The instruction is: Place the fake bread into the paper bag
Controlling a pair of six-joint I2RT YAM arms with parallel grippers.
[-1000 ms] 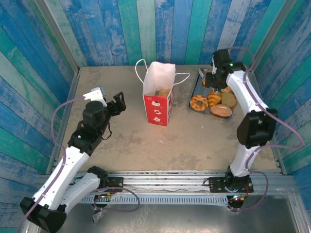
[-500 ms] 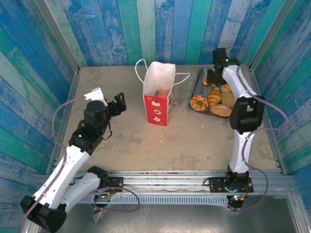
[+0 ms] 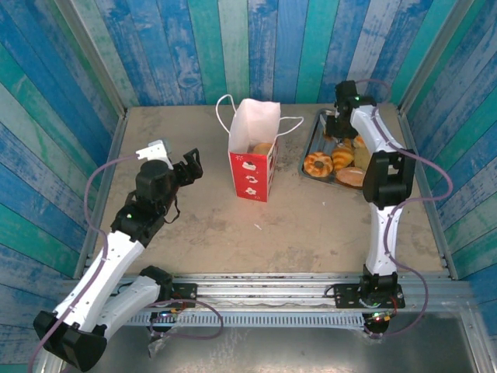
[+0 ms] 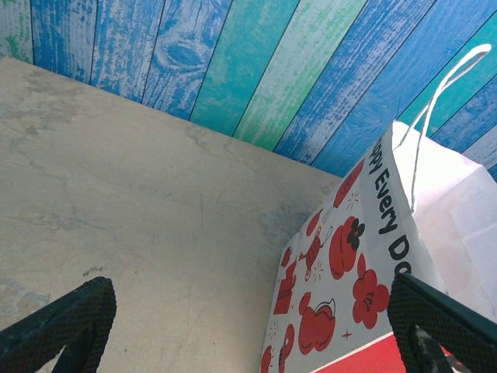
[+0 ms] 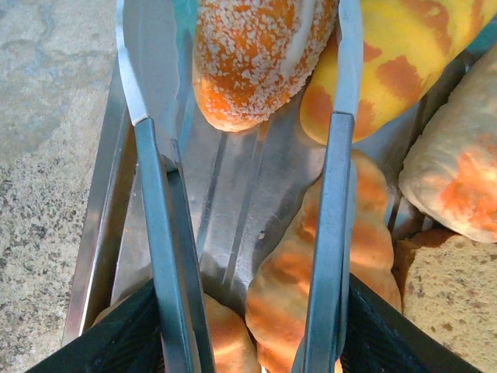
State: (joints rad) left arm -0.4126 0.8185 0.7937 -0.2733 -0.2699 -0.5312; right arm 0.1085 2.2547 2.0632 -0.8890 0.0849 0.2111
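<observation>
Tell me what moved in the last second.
The right arm's elbow swung left, toward the tray; its wrist stayed over the tray's far end, fingers keeping the tongs. Left arm, bag and bread stayed put.

The table [image 3: 194, 225] bears the paper bag [image 3: 252, 151] and a tray [image 3: 316, 138].
</observation>
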